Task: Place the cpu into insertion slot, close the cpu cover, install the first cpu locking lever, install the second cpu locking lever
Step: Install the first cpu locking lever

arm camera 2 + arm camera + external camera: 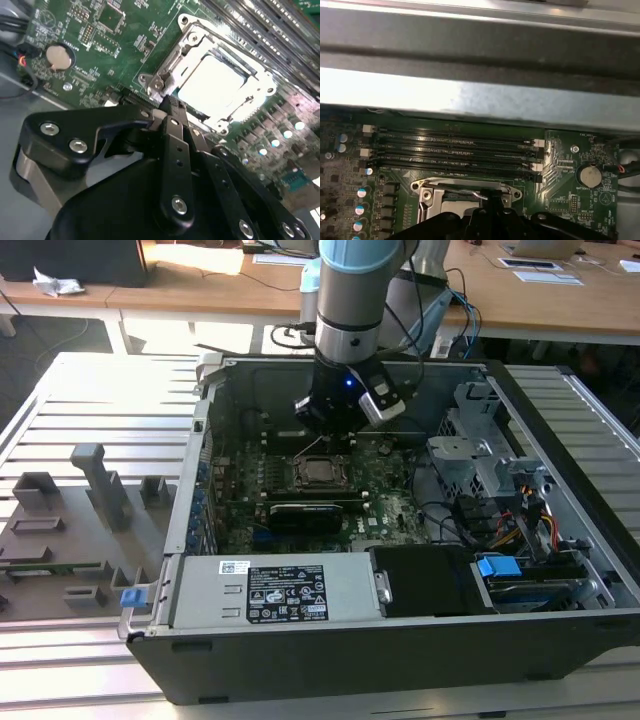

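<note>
An open computer case (400, 660) stands on the slatted worktop (100, 390), and a grey moulded tray (50, 552) lies beside it at the worktop's edge, exterior view's left.

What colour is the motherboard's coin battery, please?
The battery is silvery; second wrist view shows it best.

Green mobo (100, 65) w/ silvery cpu (215, 87), bright-metal cpu cover (172, 70), black RAM slots (455, 150), dk-grey case (330, 665).

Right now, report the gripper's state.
Gripper: shut, at a corner of the socket cover, beside the thin wire lever; whether it pinches the lever cannot be told.
</note>
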You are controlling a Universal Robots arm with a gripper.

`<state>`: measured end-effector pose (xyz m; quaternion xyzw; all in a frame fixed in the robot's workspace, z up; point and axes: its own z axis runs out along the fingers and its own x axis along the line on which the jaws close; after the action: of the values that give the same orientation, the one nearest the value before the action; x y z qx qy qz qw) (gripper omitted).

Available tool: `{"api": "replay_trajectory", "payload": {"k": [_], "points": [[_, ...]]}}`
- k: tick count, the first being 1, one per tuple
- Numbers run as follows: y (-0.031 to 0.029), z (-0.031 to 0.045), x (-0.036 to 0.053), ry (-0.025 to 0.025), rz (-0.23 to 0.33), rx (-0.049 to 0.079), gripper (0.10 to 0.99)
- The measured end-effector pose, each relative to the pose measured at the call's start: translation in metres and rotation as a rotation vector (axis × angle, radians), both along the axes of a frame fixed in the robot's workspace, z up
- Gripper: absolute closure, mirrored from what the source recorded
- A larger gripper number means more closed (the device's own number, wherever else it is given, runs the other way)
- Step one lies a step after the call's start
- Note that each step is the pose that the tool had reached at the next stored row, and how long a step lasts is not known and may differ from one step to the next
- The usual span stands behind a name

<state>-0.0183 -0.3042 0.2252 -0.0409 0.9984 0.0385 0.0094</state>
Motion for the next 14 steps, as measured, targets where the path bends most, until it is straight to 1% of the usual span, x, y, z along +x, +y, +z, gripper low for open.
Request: {"api": "replay_trajectory", "payload": {"k": [3,4,6,10,12,13,14], "points": [[0.0000,0.0101,0.0000,0.0001,0.000,0.000,0.980],[0.0000,0.0151,0.0000,0.0001,0.000,0.000,0.980],[0.0000,0.0210,0.0000,0.0001,0.000,0.000,0.980],[0.0000,0.0219,-0.0001,0.0000,0.000,0.000,0.980],[-0.0005,0.0211,-0.0022,0.0002,0.000,-0.001,0.980],[-0.0023,0.0197,-0.0030,0.0002,0.000,-0.002,0.980],[-0.0054,0.0182,-0.0041,0.0002,0.000,-0.004,0.980]]}}
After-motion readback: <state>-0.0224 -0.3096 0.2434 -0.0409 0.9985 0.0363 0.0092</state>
